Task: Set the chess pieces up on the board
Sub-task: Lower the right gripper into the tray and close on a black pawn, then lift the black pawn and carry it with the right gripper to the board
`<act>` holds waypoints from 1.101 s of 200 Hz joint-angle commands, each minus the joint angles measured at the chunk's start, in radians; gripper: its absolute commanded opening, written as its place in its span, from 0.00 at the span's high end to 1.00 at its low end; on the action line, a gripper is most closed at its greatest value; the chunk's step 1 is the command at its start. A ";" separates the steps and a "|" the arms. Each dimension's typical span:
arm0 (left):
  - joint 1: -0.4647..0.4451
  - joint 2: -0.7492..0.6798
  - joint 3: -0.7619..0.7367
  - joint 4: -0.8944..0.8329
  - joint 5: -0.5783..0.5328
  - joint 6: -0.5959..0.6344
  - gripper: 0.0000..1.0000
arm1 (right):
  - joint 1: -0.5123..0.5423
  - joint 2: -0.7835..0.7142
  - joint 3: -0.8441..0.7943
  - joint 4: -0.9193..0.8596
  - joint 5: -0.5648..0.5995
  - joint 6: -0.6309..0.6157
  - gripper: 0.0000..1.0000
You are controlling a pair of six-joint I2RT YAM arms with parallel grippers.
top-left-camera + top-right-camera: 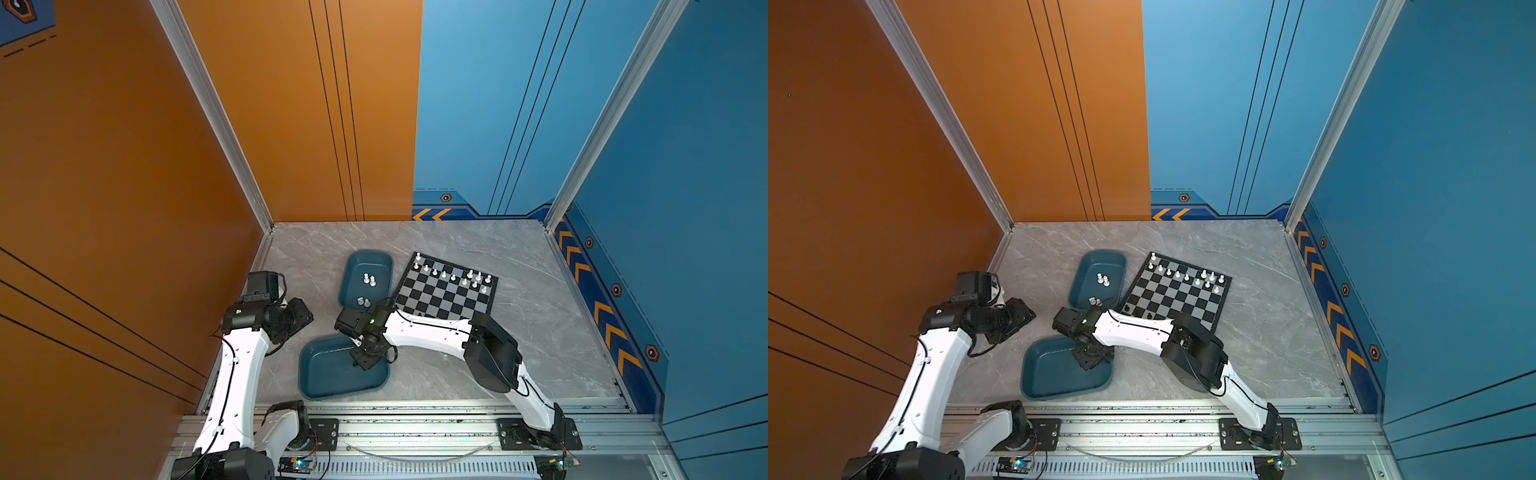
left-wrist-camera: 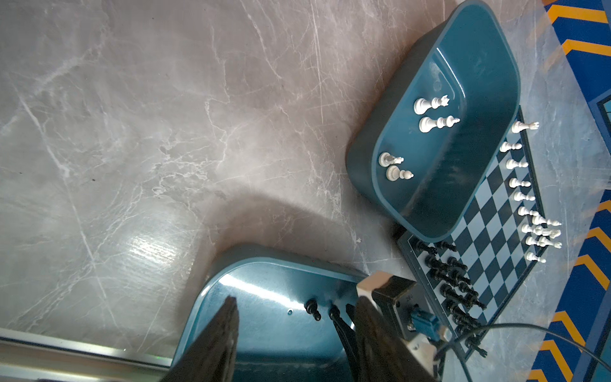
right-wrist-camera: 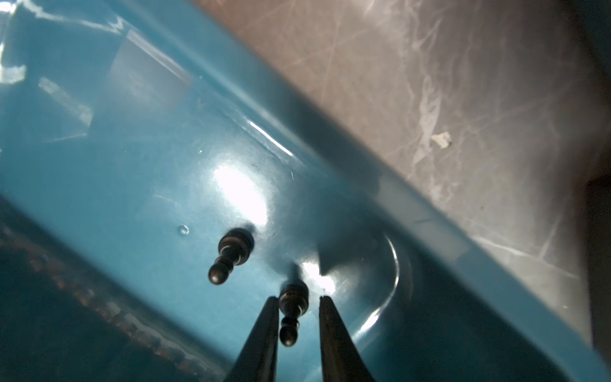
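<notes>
Right end effector (image 3: pixel 299 297): fingers apart, straddling a black pawn (image 3: pixel 291 314), not yet pinching (one pad looks clear of it).
Grip advice: centre on the stem, squeeze gently, and avoid the neighbouring pawn (image 3: pixel 231 254).
Tray (image 1: pixel 328 386): holds both pawns, at 8 o'clock from the board (image 1: pixel 446 297).
Left end effector (image 2: pixel 296 301): spread, holding nothing.

Overhead pair — wrist cameras close, seemingly sharing tray (image 2: pixel 258 291) (image 3: pixel 132 165).

The board (image 1: pixel 440 297) is black-and-silver checked, the trays (image 1: pixel 328 372) teal.
</notes>
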 commanded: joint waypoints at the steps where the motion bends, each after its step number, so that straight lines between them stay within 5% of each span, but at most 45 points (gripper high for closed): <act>1: 0.010 0.003 0.036 0.004 0.025 0.024 0.42 | 0.008 0.003 0.019 -0.032 -0.003 -0.002 0.75; 105: 0.045 -0.016 0.012 0.006 0.050 0.039 0.42 | 0.021 0.006 0.012 -0.046 0.015 0.016 0.77; 220: 0.060 -0.024 0.006 0.005 0.060 0.042 0.43 | 0.021 0.010 0.012 -0.065 0.038 0.017 0.91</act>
